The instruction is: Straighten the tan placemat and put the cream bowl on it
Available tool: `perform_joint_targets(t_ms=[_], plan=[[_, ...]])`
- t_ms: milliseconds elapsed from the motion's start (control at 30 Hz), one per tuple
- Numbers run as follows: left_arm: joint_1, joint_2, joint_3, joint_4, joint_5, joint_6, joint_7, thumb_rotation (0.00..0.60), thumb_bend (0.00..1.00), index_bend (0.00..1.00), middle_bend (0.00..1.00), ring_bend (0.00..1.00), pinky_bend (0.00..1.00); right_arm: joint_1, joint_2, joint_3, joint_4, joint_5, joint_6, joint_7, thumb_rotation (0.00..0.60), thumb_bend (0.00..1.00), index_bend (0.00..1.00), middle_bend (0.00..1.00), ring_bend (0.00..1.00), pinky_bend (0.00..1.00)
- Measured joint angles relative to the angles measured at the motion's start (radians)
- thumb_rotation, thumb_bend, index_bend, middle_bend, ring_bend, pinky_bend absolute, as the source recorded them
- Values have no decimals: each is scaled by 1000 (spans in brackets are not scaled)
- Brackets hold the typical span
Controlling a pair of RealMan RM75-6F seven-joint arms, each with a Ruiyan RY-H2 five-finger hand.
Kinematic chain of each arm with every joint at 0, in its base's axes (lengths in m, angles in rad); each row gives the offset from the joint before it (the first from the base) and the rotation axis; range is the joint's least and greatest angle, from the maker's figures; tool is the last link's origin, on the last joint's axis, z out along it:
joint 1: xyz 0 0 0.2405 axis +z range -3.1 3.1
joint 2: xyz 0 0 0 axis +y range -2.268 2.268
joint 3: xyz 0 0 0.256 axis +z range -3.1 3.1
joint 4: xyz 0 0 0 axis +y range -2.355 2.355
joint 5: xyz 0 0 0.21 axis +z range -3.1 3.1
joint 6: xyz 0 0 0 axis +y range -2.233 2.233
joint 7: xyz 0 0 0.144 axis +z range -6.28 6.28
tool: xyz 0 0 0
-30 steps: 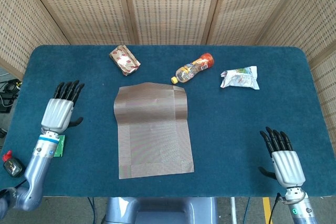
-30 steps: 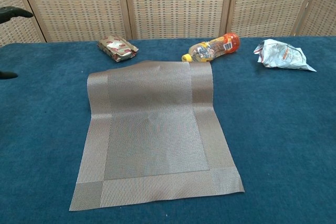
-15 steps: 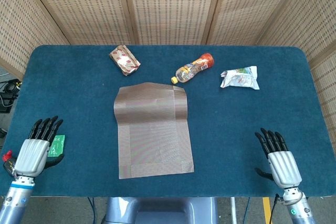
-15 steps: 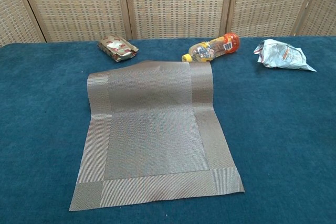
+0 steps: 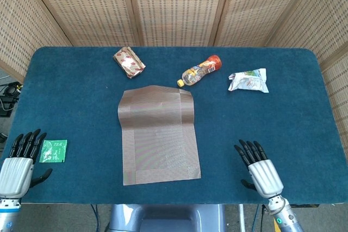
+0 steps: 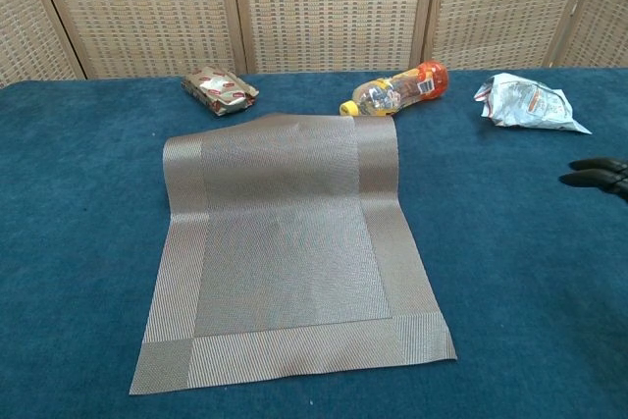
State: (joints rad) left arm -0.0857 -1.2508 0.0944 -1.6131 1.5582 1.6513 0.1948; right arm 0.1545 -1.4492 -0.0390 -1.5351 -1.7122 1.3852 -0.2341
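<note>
The tan placemat (image 5: 158, 135) (image 6: 287, 245) lies in the middle of the blue table, slightly skewed, with its far edge buckled up in a low fold. No cream bowl shows in either view. My left hand (image 5: 19, 161) hovers at the table's near left corner, fingers spread, holding nothing. My right hand (image 5: 259, 169) is at the near edge, right of the placemat, fingers spread and empty; its dark fingertips (image 6: 597, 174) poke in at the right edge of the chest view.
Behind the placemat lie a small wrapped packet (image 5: 129, 61), a bottle (image 5: 201, 70) on its side and a crumpled silver bag (image 5: 248, 80). A green tea sachet (image 5: 54, 151) lies beside my left hand. A wicker screen stands behind the table.
My left hand has drawn back from the left side of the table to its near left corner, uncovering the green sachet. My right hand has shifted left toward the placemat.
</note>
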Motion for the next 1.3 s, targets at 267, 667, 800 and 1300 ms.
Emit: perform_joint_targets(t_ms=[267,667,800,1300], plan=[[12,-3,-21,17,-3,-13,-3,600,190,0,0,0,0,45,-135,23,-30,55,-117,-184,600,61,0,0,0,0],[19,-3,-34,11,-7,-50,2,600,191,0,0,0,0,89,-216,49,-93,206,-236,-338,600,61,0,0,0,0],[22,-4,-42,13,-8,-51,3,600,190,0,0,0,0,101,-233,55,-100,245,-257,-370,600,61,0,0,0,0],[32,-3,-62,11,-5,-61,-11,600,193,0,0,0,0,142,-302,57,-65,280,-280,-356,600,60,14,0,0,0]])
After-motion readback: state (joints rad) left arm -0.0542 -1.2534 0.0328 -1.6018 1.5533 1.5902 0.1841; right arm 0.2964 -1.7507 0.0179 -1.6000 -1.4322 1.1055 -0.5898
